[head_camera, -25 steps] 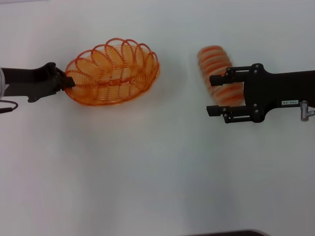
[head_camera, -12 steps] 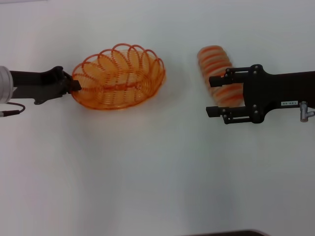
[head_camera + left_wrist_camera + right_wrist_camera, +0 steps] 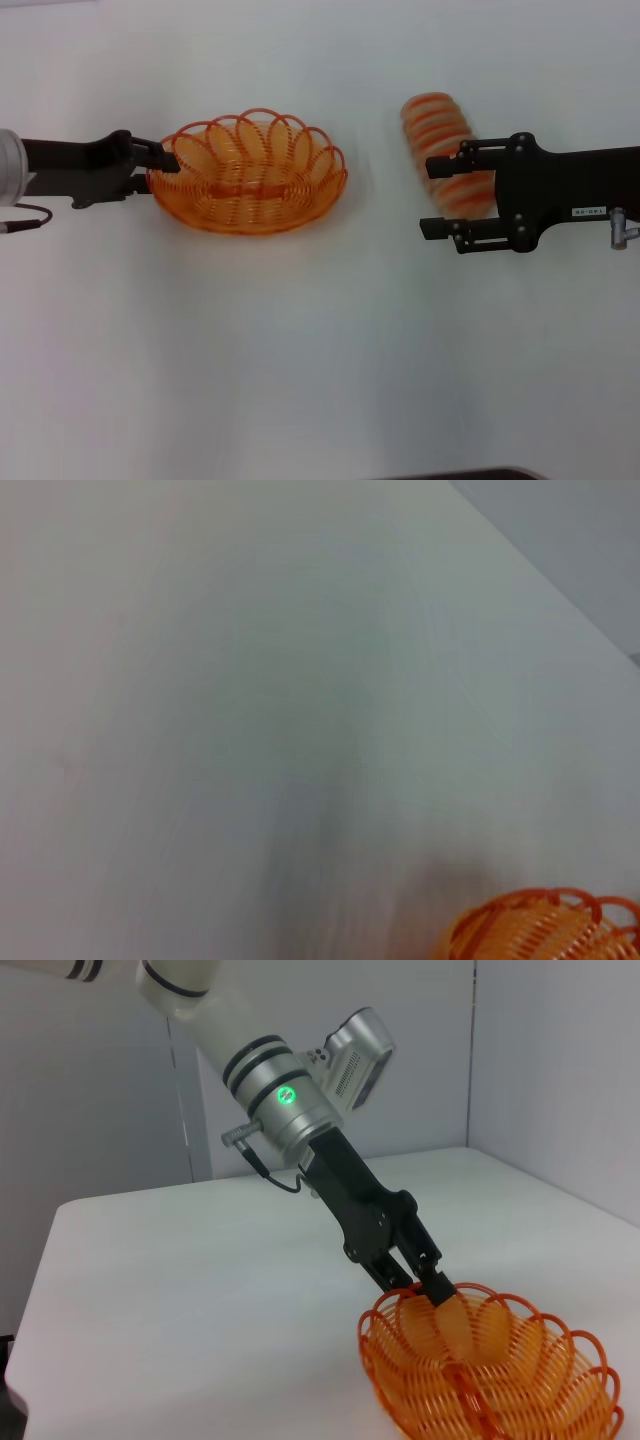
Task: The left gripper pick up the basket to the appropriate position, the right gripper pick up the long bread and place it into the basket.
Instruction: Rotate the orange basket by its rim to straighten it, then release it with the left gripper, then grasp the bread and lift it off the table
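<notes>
The orange wire basket (image 3: 250, 172) lies level on the white table at centre left. My left gripper (image 3: 158, 156) is opening at the basket's left rim. The right wrist view shows that gripper's fingers parted at the rim of the basket (image 3: 490, 1375). A piece of the basket's rim (image 3: 545, 925) shows in the left wrist view. The long bread (image 3: 445, 145), tan with orange stripes, lies on the table at the right. My right gripper (image 3: 433, 196) is open and hovers over the bread's near end, its upper finger crossing the loaf.
The white table (image 3: 300, 340) spreads wide in front of the basket and the bread. A dark edge shows at the bottom of the head view. The table's far edge (image 3: 540, 570) appears in the left wrist view.
My left gripper has moved right with the basket, which has tipped down from a tilt to lie level. The right gripper and the bread have not moved.
</notes>
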`<state>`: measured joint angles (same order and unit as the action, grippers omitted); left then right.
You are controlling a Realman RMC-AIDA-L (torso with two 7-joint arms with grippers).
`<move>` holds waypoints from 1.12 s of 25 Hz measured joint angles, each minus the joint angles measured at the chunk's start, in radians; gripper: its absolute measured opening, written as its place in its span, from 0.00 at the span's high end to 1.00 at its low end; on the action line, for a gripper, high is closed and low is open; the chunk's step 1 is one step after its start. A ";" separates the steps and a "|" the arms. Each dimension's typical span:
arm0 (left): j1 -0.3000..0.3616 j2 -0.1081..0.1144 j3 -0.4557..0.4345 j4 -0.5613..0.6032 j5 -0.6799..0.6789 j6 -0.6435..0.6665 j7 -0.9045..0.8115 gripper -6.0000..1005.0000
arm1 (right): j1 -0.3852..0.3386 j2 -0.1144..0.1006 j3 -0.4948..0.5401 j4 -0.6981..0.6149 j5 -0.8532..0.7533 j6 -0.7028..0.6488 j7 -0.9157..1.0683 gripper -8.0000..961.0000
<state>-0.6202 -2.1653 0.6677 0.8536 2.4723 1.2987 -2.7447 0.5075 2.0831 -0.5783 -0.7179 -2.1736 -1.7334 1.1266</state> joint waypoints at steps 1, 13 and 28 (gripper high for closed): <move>0.003 0.000 0.000 0.007 -0.005 0.003 0.000 0.76 | 0.000 0.000 0.000 0.000 0.000 0.000 0.000 0.24; 0.087 0.038 -0.014 0.134 -0.170 0.052 0.045 0.32 | 0.001 0.000 0.001 0.000 0.000 -0.002 0.000 0.24; 0.097 0.063 -0.084 0.111 -0.512 0.154 0.805 0.33 | -0.001 -0.005 0.027 0.002 0.001 0.000 0.051 0.24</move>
<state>-0.5229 -2.1028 0.5839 0.9648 1.9604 1.4524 -1.9394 0.5062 2.0778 -0.5514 -0.7162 -2.1729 -1.7330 1.1776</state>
